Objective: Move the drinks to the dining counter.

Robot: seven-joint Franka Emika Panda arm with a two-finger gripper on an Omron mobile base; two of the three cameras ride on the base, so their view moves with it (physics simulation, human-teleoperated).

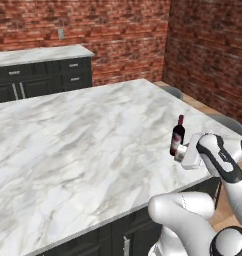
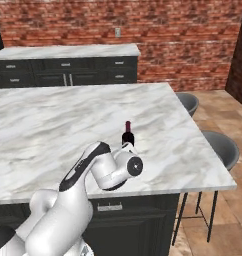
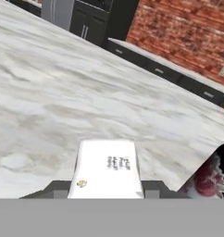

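The wine bottle (image 1: 177, 135) stands upright near the right edge of the broad marble tabletop (image 1: 73, 135), with the pincer (image 1: 179, 152) beside its lower body; the jaws are around a small white item, not the bottle. If this is the setting-down, the job is to rest the base flat, part the jaws fully, and back away level so the tall bottle is not tipped. The left base view shows the red label and the hand beside it; the right base view adds two grey stools (image 2: 220, 147) beyond the edge; the hand view catches the label as a red blur at its right border.
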